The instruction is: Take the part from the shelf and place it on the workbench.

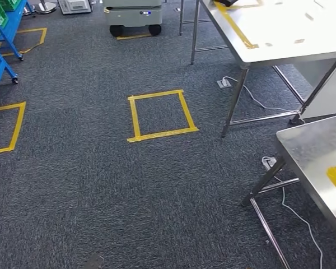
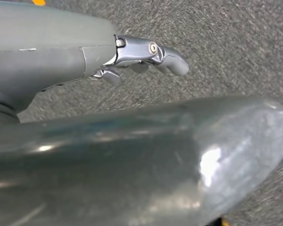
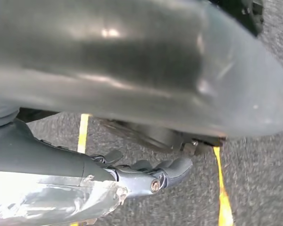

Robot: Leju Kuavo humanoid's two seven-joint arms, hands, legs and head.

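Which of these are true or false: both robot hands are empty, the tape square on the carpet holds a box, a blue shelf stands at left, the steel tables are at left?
1. Both the left hand and right hand hold nothing: true.
2. The yellow tape square holds a box: false, bare carpet inside.
3. A blue shelf stands at left: true.
4. The steel tables are at left: false, they stand at right.

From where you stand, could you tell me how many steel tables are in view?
2: one steel table stands ahead on the right, and a nearer table sits at the right edge, partly cut off. Others may lie beyond the picture.
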